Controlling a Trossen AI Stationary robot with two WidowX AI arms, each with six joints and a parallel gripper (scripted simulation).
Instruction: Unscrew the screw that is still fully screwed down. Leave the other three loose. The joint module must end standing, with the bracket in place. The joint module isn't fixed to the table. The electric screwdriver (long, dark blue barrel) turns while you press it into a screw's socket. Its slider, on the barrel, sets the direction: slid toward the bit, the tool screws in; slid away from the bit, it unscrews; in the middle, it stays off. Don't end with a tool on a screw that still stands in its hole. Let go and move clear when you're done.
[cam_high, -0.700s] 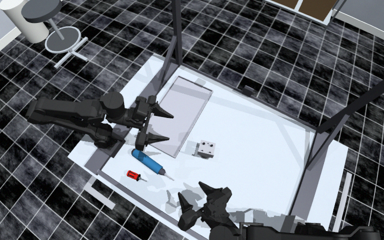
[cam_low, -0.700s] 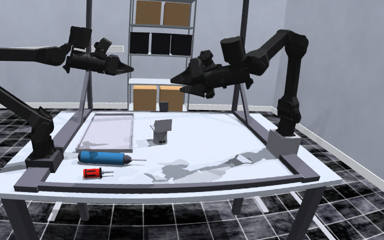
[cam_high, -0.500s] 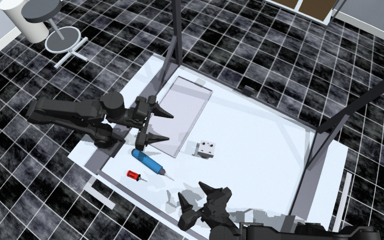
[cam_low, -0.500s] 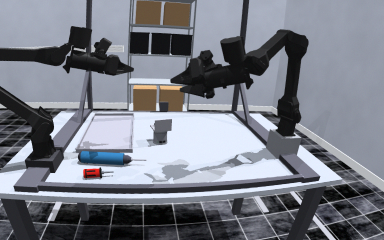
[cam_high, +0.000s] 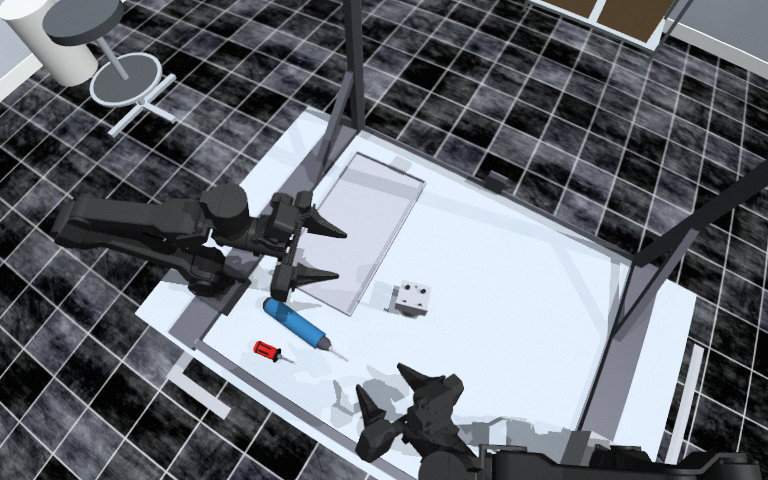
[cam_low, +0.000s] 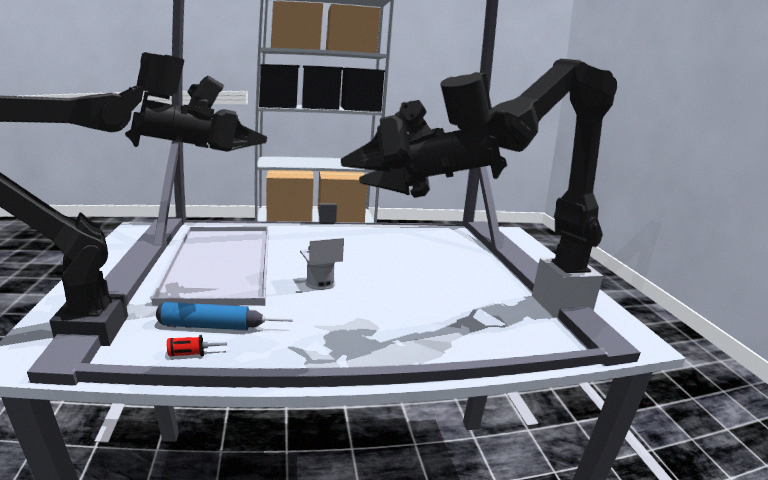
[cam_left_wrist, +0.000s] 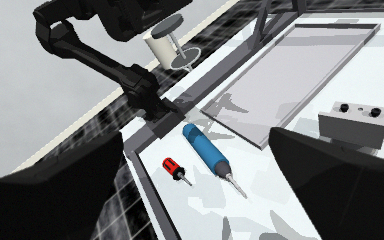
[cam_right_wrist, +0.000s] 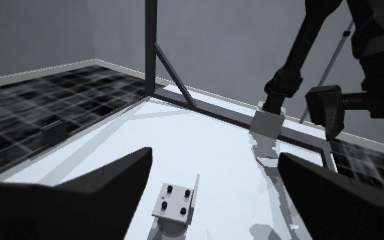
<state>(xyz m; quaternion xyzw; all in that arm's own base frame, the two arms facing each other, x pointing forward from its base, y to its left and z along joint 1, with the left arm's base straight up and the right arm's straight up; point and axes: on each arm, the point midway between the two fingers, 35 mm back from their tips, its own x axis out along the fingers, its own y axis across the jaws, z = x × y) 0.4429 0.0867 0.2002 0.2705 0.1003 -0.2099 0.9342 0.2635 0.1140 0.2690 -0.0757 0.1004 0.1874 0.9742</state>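
The grey joint module (cam_low: 321, 276) stands upright on the table with the pale bracket (cam_high: 416, 299) (cam_low: 326, 251) (cam_left_wrist: 350, 127) (cam_right_wrist: 173, 200) on top. Four dark screw heads show on the bracket in the right wrist view; which one sits lowest I cannot tell. The blue electric screwdriver (cam_high: 297, 324) (cam_low: 203, 315) (cam_left_wrist: 204, 150) lies on the table, its slider not visible. My left gripper (cam_high: 378, 376) (cam_low: 351, 172) (cam_left_wrist: 197, 137) is open and empty, high above the table. My right gripper (cam_high: 342, 255) (cam_low: 263, 139) (cam_right_wrist: 214, 156) is open and empty, high on the tray side.
A short red screwdriver (cam_high: 265, 350) (cam_low: 184, 346) (cam_left_wrist: 170, 167) lies beside the blue one, nearer the front edge. A shallow tray (cam_high: 368, 215) (cam_low: 220, 260) (cam_left_wrist: 280, 80) lies between the right arm's side and the module. Dark frame rails border the table, with uprights at the back corners.
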